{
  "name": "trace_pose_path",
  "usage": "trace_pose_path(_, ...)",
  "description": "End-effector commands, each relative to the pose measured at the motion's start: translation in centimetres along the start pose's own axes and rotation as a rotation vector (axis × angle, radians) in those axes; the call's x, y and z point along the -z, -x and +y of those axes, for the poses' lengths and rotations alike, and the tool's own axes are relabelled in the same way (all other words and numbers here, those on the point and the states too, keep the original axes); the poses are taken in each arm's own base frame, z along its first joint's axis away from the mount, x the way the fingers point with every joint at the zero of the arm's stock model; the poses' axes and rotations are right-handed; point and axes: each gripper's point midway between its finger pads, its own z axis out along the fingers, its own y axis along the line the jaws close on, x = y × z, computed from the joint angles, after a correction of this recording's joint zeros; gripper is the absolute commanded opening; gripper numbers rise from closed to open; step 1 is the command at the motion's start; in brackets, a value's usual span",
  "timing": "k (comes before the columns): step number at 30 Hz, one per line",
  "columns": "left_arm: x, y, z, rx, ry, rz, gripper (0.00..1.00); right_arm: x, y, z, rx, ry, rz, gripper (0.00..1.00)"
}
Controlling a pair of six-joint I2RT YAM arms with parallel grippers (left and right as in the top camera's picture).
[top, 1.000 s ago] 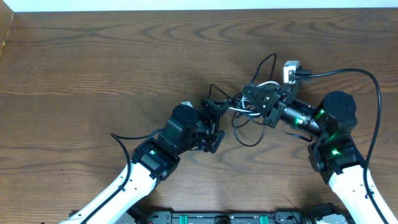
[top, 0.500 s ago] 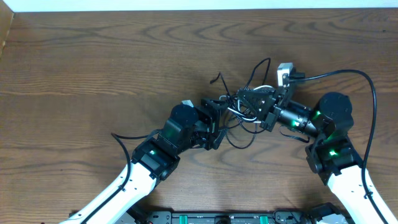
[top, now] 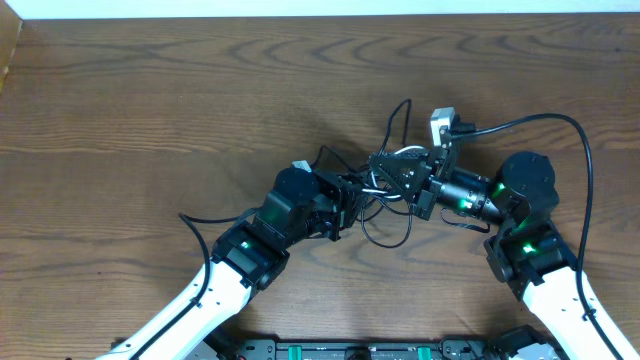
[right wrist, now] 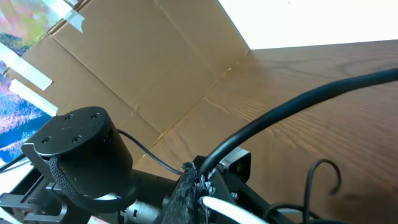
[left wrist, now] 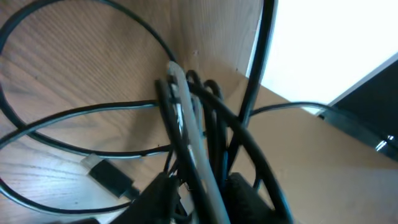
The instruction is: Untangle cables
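Overhead: cables, a light, floppy, slippery knot at the table centre, run left-to-right between left gripper and right gripper. Left wrist: fingers are closing on the cables, strands pointing up and away; best held near crossings. Right wrist: fingers together, seemingly pinching a white cord.

Fig. Setting. A dark brown bench with pronounced wavy wood grain fills almost the whole overhead view. A narrow white strip runs along its far edge, and a corner of brown cardboard shows at the far left. From the right wrist view, a creased cardboard panel stands at the bench edge, carrying pale tape strips; a colourful printed surface lies beyond it. Above the panel the background is a bright, overexposed white
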Motion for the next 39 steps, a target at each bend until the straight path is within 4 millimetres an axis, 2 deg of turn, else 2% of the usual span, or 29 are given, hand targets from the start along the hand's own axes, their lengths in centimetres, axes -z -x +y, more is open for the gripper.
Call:
trace_pose_path(1,0.0,0.1,0.1,-0.034,0.000,-0.005,0.19,0.0,0.6,1.6,0.032,0.041,-0.003,0.01)
trace_pose_path(2,0.0,0.1,0.1,-0.059,0.000,-0.005,0.11,0.0,0.6,1.5,0.032,0.040,-0.004,0.01)
trace_pose_path(3,0.0,0.1,0.1,-0.087,0.000,-0.005,0.08,0.0,0.7,1.5,0.032,0.039,-0.005,0.01)
trace_pose_path(9,0.0,-0.2,0.2,-0.210,0.005,0.015,0.08,0.1,0.9,1.0,0.028,0.016,-0.019,0.01)
trace_pose_path(15,0.0,-0.8,0.4,-0.501,0.007,0.050,0.08,0.8,1.8,-0.2,0.026,-0.027,-0.052,0.01)
trace_pose_path(22,0.1,-1.4,1.2,-0.711,0.024,0.105,0.08,2.1,3.2,-2.0,-0.001,-0.087,-0.099,0.01)
trace_pose_path(29,0.4,-0.4,4.5,-0.828,0.159,0.121,0.08,3.8,4.5,-3.7,-0.029,-0.137,-0.143,0.01)
trace_pose_path(39,0.6,-0.1,5.4,-0.955,0.190,0.140,0.08,5.5,5.1,-5.9,-0.067,-0.212,-0.173,0.01)
